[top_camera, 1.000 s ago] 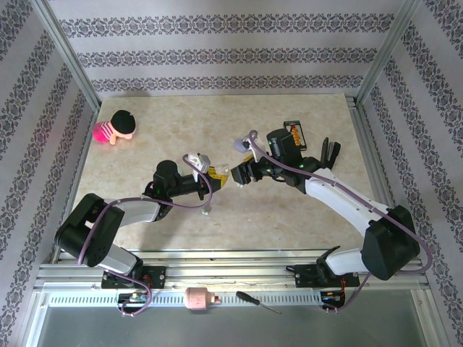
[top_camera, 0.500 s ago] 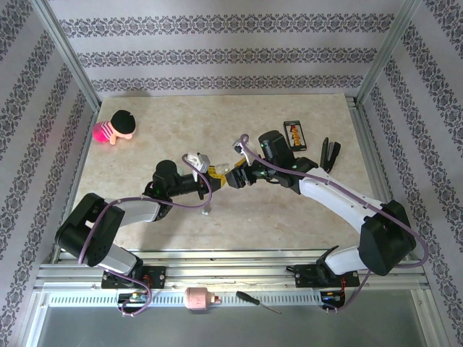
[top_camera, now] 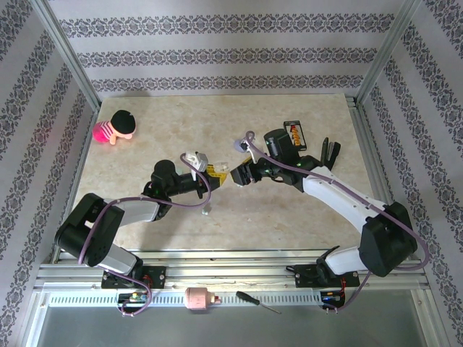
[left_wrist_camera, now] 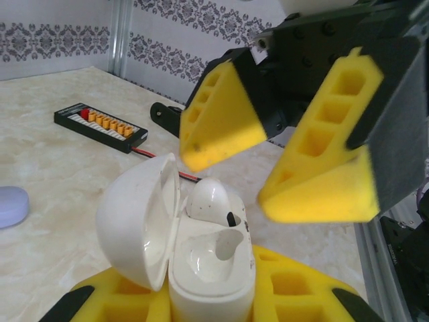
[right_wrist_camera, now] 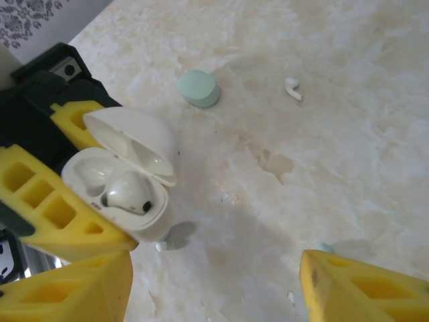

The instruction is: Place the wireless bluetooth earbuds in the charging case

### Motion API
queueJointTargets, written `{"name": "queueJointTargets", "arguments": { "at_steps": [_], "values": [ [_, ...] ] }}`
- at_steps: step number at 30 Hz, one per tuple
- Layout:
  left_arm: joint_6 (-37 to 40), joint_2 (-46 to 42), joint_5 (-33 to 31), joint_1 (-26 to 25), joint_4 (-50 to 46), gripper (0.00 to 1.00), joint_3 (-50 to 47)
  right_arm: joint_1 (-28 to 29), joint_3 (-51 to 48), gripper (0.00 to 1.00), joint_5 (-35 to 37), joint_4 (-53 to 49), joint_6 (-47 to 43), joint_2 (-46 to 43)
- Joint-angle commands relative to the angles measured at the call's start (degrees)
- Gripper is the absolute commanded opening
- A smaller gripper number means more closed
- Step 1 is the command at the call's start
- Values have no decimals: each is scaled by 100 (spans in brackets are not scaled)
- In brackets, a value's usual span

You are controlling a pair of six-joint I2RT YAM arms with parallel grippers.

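Pinching the charging case (left_wrist_camera: 211, 272), one earbud (left_wrist_camera: 209, 200) seated inside, left gripper (top_camera: 214, 173) sits just beside spread-jawed right gripper (left_wrist_camera: 251, 168).

Overhead wide, wrist cameras close on case (left_wrist_camera: 213, 272)

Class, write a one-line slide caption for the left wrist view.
Open white case cradles one earbud; right gripper hovers, jaws open.

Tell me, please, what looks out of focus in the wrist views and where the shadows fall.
Left wrist: the charging case is fairly crisp, the wallpaper behind it soft. Right wrist: the right gripper has blurred fingers at the lens; a soft shadow lies on the table beside the case.
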Motion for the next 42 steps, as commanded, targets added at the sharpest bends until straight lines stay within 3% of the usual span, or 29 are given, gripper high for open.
{"name": "queueJointTargets", "arguments": {
  "at_steps": [1,6,12,16,19,22,31,42],
  "values": [
    [-46,-200,70,283,361,4,-181,-79,-69,68,173,262,63,-216],
    [295,-632,-217,844,-167,4,-363,-101,259,68,849,295,418,370],
    [443,-1081,-777,1608,-668,5,-507,154,1149,68,959,239,406,1605],
    [279,-1430,-1625,2016,-377,5,-826,357,1877,68,1044,181,379,2507],
    [214,-1751,-2502,2208,-861,5,-865,497,2409,68,1049,190,375,3118],
    [181,-2078,-2978,2312,-1063,5,-959,608,2955,67,1052,189,474,3708],
    [-7,-2566,-3168,2399,-1318,5,-1087,800,4477,59,1666,25,897,5124],
    [-336,-2828,-3092,2399,-1247,4,-1179,953,5521,54,2008,-445,1252,6048]
  ]
}}
